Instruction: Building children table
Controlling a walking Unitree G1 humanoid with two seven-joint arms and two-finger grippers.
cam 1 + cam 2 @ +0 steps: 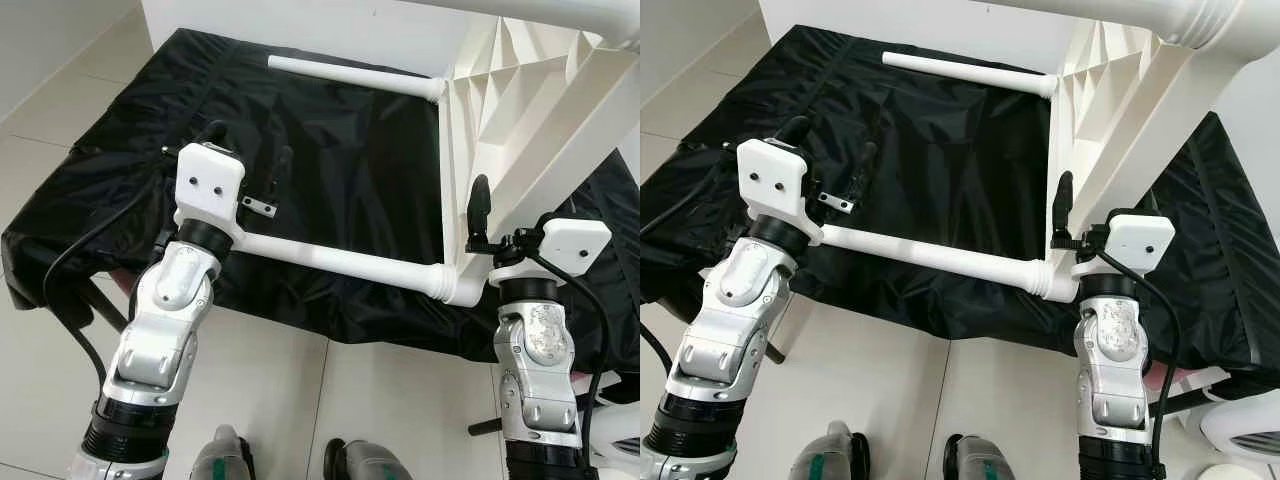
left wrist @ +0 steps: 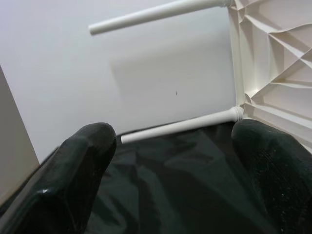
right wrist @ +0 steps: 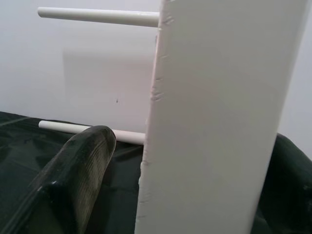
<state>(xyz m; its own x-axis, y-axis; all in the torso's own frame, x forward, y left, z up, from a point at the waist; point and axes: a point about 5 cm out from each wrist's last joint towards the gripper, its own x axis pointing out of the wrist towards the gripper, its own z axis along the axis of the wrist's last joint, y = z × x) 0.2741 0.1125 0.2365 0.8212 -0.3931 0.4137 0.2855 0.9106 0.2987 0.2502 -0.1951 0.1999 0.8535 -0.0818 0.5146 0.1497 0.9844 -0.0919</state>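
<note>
A white children's table lies on its side on a black cloth (image 1: 350, 160), its ribbed top (image 1: 520, 100) standing upright at the right. A near leg (image 1: 340, 260) runs from the table's lower corner leftward under my left wrist. The far leg (image 1: 350, 75) lies along the back of the cloth. My left gripper (image 1: 250, 150) hovers open over the cloth just beyond the near leg's free end, holding nothing (image 2: 170, 195). My right gripper (image 1: 490, 215) is open and straddles the top's front edge near the lower corner. One finger (image 3: 73, 185) stands off the white panel (image 3: 209, 122).
The black cloth covers a low platform against a white wall (image 1: 300, 25). Tiled floor (image 1: 330, 400) lies in front, with my feet (image 1: 230, 460) at the bottom. An upper table leg (image 1: 1160, 15) juts out overhead at the right. A white round object (image 1: 1240, 430) sits low right.
</note>
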